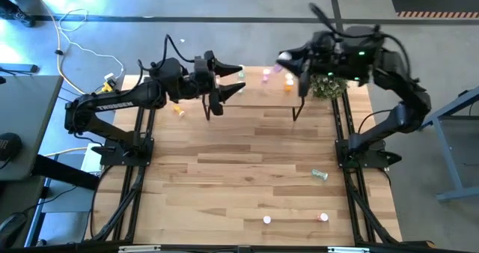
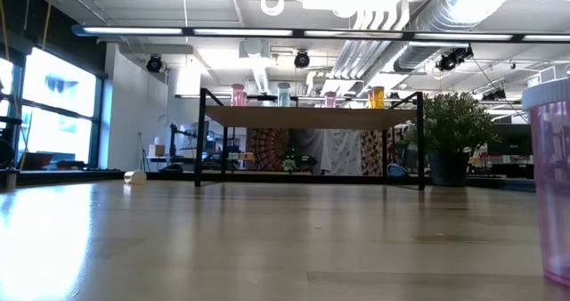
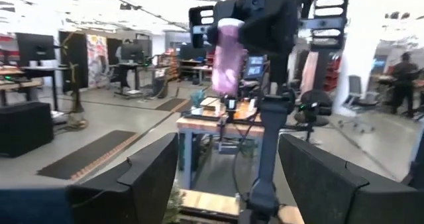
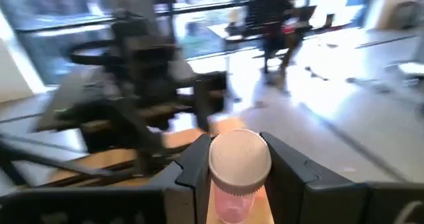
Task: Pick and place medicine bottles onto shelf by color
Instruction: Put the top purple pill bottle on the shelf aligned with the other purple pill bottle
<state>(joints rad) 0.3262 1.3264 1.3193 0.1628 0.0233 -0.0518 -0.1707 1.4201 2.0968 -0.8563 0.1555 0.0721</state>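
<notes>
The shelf point(image 1: 262, 96) stands at the table's far edge; in the low view the shelf point(image 2: 312, 117) bears a pink point(image 2: 239, 94), a green point(image 2: 283, 93), a second pink point(image 2: 330, 98) and an orange bottle point(image 2: 377, 97), all upright. My left gripper point(image 1: 233, 81) is open at the shelf's left end beside the green bottle point(image 1: 241, 75), with nothing between its fingers point(image 3: 152, 177). My right gripper point(image 1: 287, 61) hovers over the shelf's far right part, shut on another pink bottle point(image 4: 237, 168). My right gripper pinches the pink bottle between its two fingers point(image 4: 195, 168) at the white cap point(image 4: 240, 159) and the top of the body. The fingers come roughly level from the table's right side. The bottle point(image 3: 228, 58) is about upright, cap up, lifted clear above the shelf.
A potted plant point(image 1: 328, 84) stands right of the shelf. On the tabletop are an orange bottle point(image 1: 178, 109) at the left, a green one lying at the right point(image 1: 319, 174), and a pink point(image 1: 266, 220) and a red one point(image 1: 322, 218) near the front edge.
</notes>
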